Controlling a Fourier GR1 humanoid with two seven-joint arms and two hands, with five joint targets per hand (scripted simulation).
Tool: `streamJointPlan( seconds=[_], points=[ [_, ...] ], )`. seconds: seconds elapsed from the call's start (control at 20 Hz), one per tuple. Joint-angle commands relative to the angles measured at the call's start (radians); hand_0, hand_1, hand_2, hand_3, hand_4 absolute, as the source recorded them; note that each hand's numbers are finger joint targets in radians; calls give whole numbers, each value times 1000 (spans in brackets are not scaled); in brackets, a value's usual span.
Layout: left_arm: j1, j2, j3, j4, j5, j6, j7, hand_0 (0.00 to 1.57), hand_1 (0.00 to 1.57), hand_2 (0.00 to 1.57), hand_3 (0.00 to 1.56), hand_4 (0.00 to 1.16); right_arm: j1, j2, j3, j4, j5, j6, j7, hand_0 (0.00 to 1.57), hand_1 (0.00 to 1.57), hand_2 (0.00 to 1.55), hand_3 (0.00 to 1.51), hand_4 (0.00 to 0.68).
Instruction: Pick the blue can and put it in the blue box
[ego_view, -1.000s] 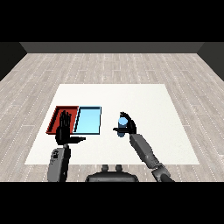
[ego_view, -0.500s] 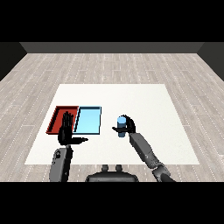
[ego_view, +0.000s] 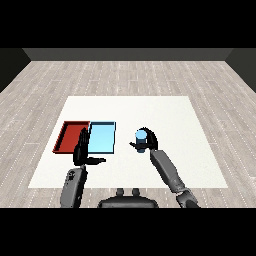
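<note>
Since a second ago, the right hand (ego_view: 149, 140) has stayed curled round the blue can (ego_view: 141, 140) and raised it a little.

Taking the light blue tray as landmark: the white table (ego_view: 165, 115) spreads under it and far beyond on every side; the red tray (ego_view: 70, 136) lies touching its left edge; the left hand (ego_view: 83, 150) stands at its near left corner, fingers straight and upright, thumb out, holding nothing; the blue can is upright to the tray's right, apart from it, with the right hand's fingers curled round it.
</note>
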Motion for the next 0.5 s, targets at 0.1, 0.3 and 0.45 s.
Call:
streamJointPlan(
  seconds=[0.1,0.3,0.45],
  points=[
    [-32,-20,-74,53,-18,34,49,0,0,0,0,0,-69,-19,-31,-85,19,29,49,1493,1493,1451,1405,648],
    [-35,-21,-135,112,14,21,16,0,0,0,0,0,-31,31,30,-206,74,-20,39,1434,1434,1439,1421,666],
    [-86,-21,-121,97,11,29,89,0,0,0,0,0,-3,21,-12,-219,94,24,39,1432,1432,1451,1424,661]
  ],
)
